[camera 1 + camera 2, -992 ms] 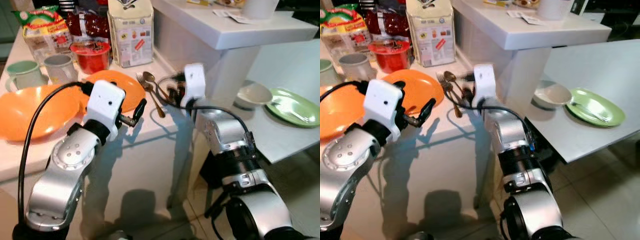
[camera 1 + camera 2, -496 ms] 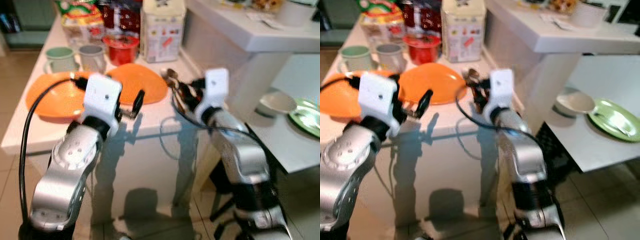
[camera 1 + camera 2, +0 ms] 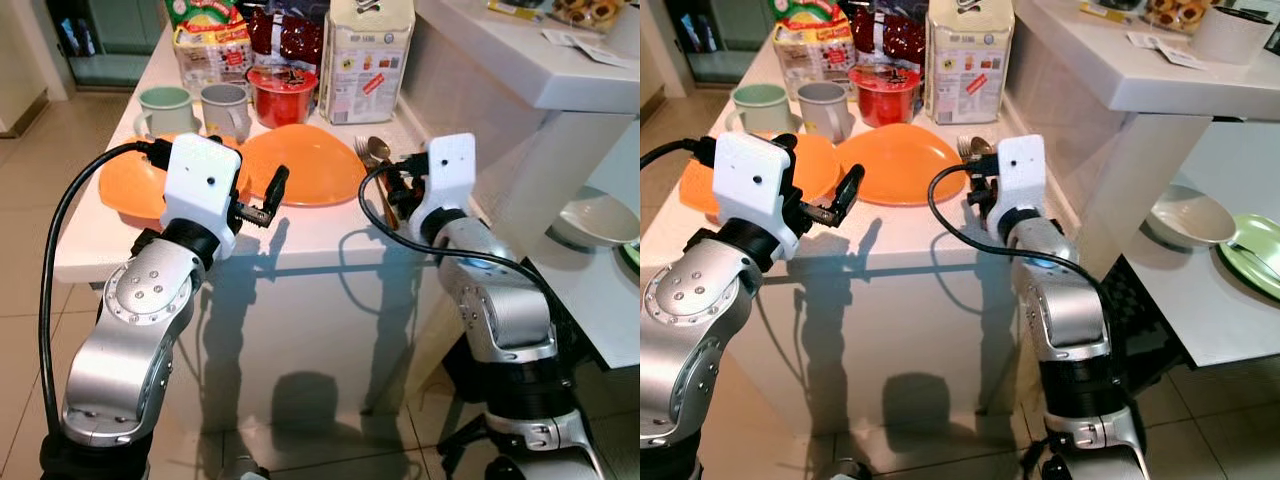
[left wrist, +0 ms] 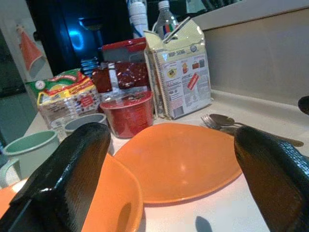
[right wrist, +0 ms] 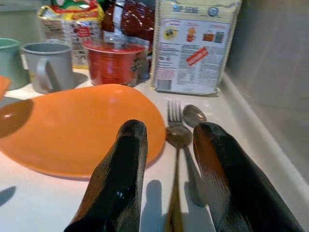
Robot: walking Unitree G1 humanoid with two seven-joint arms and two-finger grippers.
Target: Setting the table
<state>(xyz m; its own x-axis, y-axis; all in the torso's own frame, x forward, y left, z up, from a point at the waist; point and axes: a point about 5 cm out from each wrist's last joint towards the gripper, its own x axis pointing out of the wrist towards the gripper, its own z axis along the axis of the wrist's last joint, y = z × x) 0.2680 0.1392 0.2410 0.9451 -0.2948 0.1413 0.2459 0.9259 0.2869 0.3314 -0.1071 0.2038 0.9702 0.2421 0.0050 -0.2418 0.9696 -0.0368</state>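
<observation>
Standing farther back from the white counter (image 3: 300, 235) than a second ago, the camera takes in more of the counter's near edge and tiled floor (image 3: 30, 290). Two orange plates (image 3: 300, 165), overlapping, lie mid-counter, glossy and shallow. Flour bag (image 3: 365, 55), red tub (image 3: 282, 95), grey mug (image 3: 225, 108) and green mug (image 3: 165, 108) line the far edge. Spoons and fork (image 5: 181, 133), tarnished metal, lie along the counter's right edge beside the plate. Left gripper (image 4: 169, 179): jaws wide apart, holding nothing, before the plates. Right gripper (image 5: 169, 154): fingers narrowly parted, empty, straddling the spoon handle
</observation>
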